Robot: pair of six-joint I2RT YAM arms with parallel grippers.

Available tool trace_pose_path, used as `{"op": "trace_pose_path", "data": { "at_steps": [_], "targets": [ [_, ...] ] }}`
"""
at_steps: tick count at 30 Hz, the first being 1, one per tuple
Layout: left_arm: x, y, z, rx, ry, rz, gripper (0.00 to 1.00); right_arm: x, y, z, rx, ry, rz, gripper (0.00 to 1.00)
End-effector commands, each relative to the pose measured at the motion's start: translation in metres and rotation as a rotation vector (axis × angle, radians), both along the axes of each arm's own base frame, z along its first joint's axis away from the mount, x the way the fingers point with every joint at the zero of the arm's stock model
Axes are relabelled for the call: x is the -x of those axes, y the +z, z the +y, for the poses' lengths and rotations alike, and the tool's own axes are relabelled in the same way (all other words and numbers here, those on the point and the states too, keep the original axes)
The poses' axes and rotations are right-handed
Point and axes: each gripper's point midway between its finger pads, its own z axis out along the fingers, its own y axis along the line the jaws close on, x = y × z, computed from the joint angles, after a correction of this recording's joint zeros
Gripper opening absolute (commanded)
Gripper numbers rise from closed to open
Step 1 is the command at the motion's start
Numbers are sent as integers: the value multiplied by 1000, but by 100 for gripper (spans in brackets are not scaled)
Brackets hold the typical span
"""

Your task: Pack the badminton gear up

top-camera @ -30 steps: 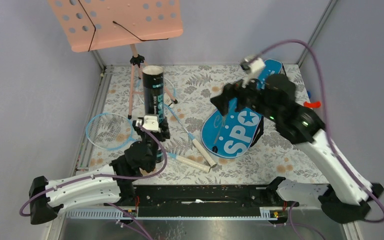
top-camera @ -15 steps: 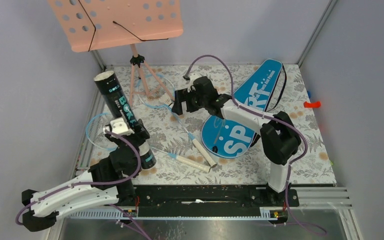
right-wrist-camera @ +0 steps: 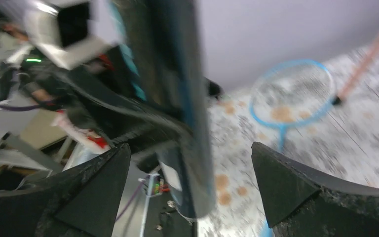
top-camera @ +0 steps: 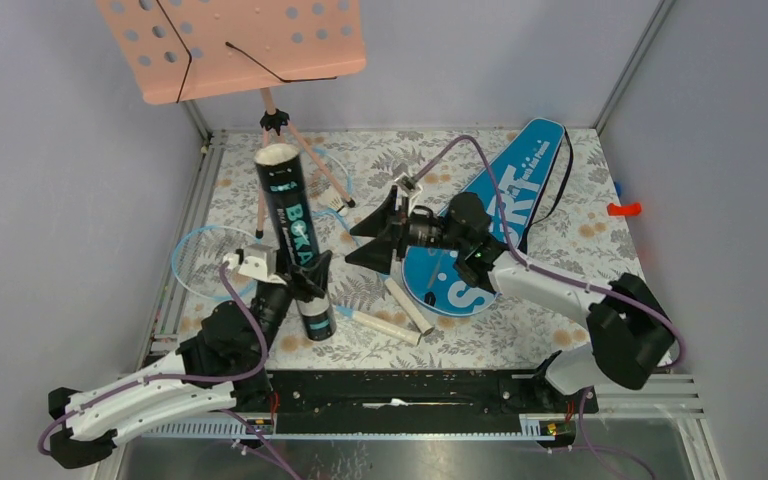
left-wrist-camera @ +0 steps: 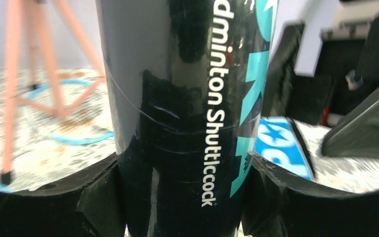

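Left wrist: left fingers (left-wrist-camera: 98,197) clamp tube (left-wrist-camera: 177,123), "Shuttlecock" legible; top external: right fingers (top-camera: 378,216) spread wide.

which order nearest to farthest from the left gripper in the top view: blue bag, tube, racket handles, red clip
1. tube, held in the left gripper
2. racket handles, just right
3. blue bag, farther right
4. red clip, far right edge

The dark tube (left-wrist-camera: 177,123) is smooth and glossy, the music stand (top-camera: 250,50) matt.
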Motion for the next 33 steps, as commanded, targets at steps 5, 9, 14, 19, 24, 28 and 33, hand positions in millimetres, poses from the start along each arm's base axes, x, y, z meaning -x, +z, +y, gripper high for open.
{"op": "trace_pose_path", "data": {
  "at_steps": [5, 9, 14, 19, 24, 28, 33],
  "targets": [
    [53, 37, -81, 79, -535, -166, 4, 81, 104, -28, -339, 250, -228, 100],
    [69, 41, -100, 72, -659, -178, 4, 83, 108, -31, -346, 217, -276, 100],
    [77, 53, -113, 118, -729, -199, 4, 98, 95, -19, -326, 245, -312, 99],
    [95, 62, -129, 128, -855, -244, 4, 99, 90, -9, -314, 225, -344, 99],
    [101, 67, -133, 140, -894, -254, 4, 96, 83, -2, -274, 213, -332, 88],
    [95, 66, -129, 155, -855, -237, 32, 100, 84, -8, -270, 210, -325, 68],
    [77, 54, -116, 151, -734, -175, 97, 80, 86, -30, -188, 2, -311, 50]
  ]
}}
